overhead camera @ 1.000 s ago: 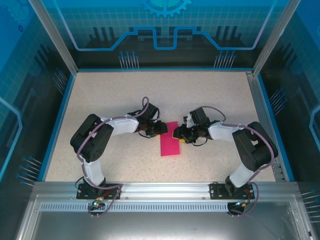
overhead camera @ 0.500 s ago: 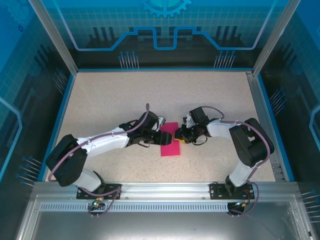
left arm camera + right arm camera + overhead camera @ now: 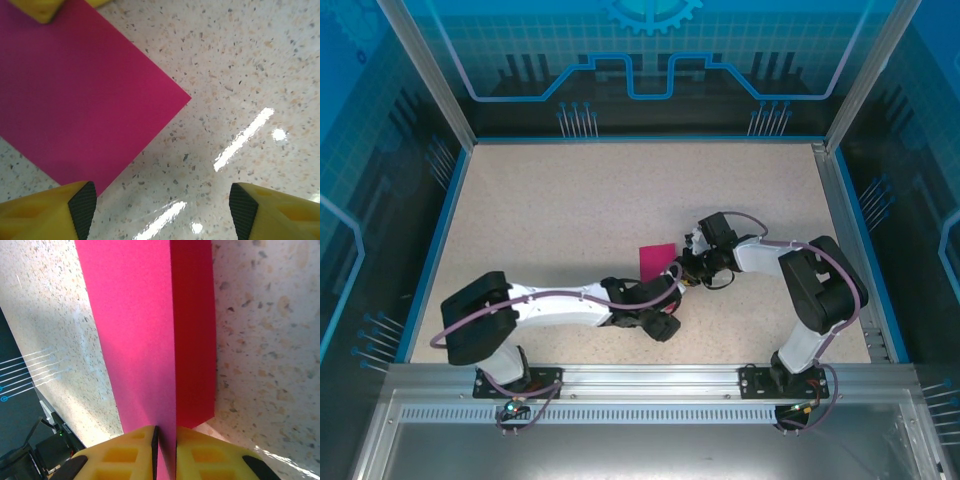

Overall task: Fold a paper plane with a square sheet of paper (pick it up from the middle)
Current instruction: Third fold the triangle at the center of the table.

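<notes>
No readable text, label, brand or number appears on anything in view.

We see pink paper (image 3: pixel 655 261) on the tabletop (image 3: pixel 570 200).
Right gripper (image 3: pixel 684 273) meets its right edge; left gripper (image 3: pixel 658 315) covers its near end.

Robotics laboratory test cell. A speckled bench (image 3: pixel 570 200) is enclosed by blue panels (image 3: pixel 650 60) printed with gear and circuit graphics, framed by aluminium posts (image 3: pixel 425 75). The cabled left arm (image 3: pixel 560 305) and right arm (image 3: pixel 760 260) are bolted to an aluminium rail (image 3: pixel 650 378).
</notes>
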{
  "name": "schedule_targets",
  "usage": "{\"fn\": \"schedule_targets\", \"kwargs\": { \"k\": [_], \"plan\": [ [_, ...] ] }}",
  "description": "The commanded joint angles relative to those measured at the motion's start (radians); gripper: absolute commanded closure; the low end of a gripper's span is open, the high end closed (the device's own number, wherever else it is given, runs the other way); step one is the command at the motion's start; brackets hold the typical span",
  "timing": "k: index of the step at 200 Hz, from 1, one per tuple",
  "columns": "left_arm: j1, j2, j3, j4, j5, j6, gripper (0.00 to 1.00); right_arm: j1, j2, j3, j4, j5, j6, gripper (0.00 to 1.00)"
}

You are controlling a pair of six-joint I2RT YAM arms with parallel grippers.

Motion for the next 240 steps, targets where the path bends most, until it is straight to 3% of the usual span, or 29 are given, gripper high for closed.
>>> {"fn": "schedule_targets", "kwargs": {
  "k": [1,75,101,144,197,240],
  "plan": [
    [-0.017,0.041,0.046,-0.034,-0.126,0.056,0.24,-0.014,0.011,0.024,-0.038,-0.026,0.008,0.83],
    [-0.045,0.131,0.107,0.022,-0.271,0.094,0.22,-0.015,0.022,0.026,-0.039,-0.035,0.008,0.82],
    [-0.045,0.109,0.102,0.042,-0.282,0.093,0.26,-0.015,0.023,0.025,-0.043,-0.029,0.002,0.82],
    [-0.047,0.065,0.082,0.054,-0.308,0.074,0.54,-0.018,0.026,0.023,-0.048,-0.021,-0.005,0.8],
    [-0.041,0.04,0.065,0.06,-0.309,0.055,0.81,-0.019,0.023,0.029,-0.063,-0.01,-0.016,0.79],
    [0.002,0.022,0.046,0.075,-0.202,0.033,0.98,-0.019,-0.004,0.034,-0.079,0.0,-0.033,0.74]
  ]
}}
